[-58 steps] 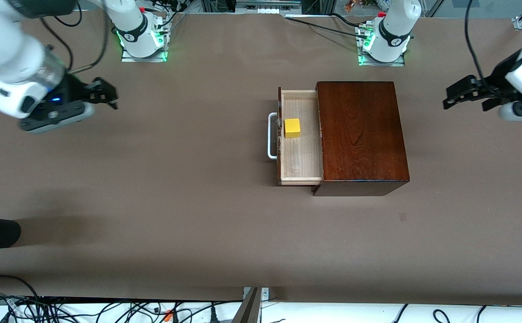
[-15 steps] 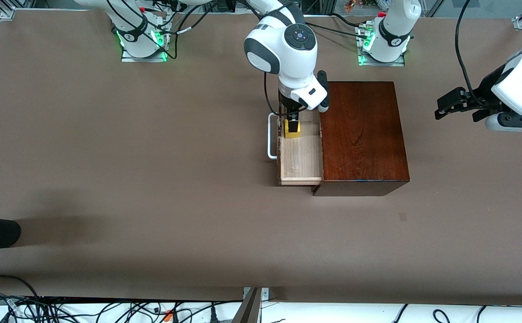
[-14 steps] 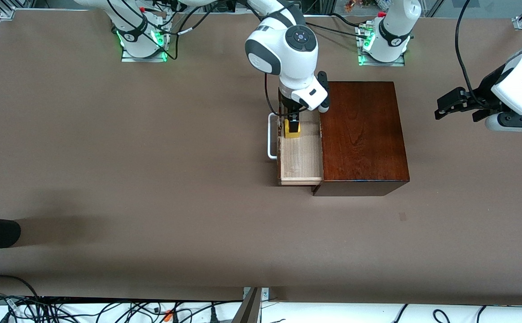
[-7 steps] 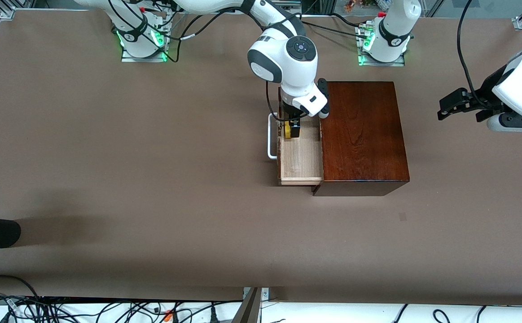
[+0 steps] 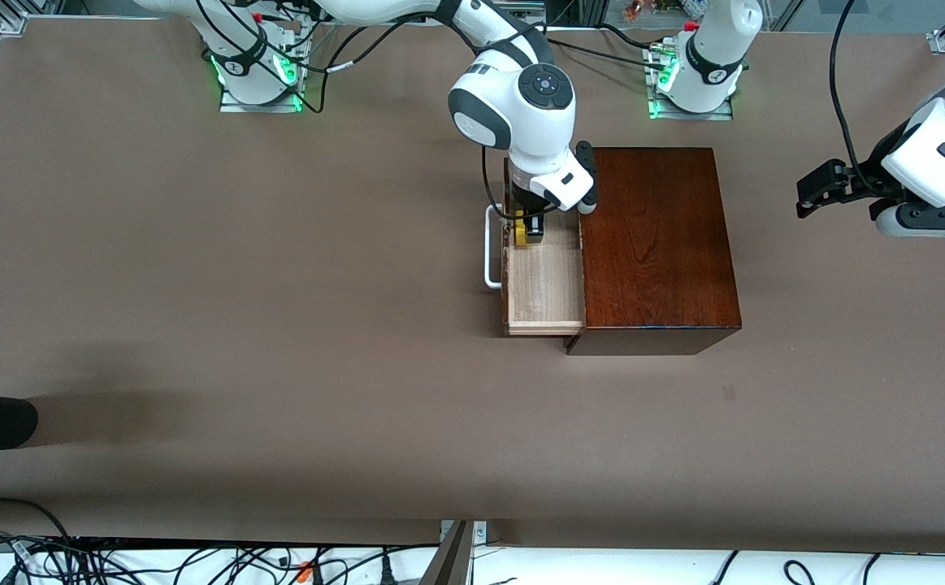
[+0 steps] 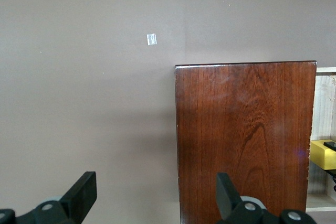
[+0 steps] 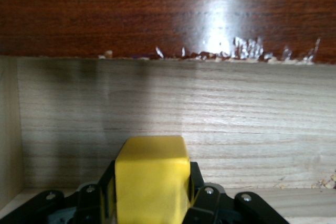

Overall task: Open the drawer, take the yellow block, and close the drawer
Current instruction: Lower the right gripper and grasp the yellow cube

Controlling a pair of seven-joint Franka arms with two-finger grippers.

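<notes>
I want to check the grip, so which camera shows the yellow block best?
The right wrist view: the block fills the foreground, clamped between the right hand's fingers inside the drawer. The front view shows only a yellow sliver under that hand. The left wrist view catches one corner at the picture's edge.

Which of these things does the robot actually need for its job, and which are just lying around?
Needed:
- drawer, open
- yellow block, inside it
- right gripper, shut on the block

Just there:
- left gripper, open, waiting over bare table
- white tape scrap
</notes>
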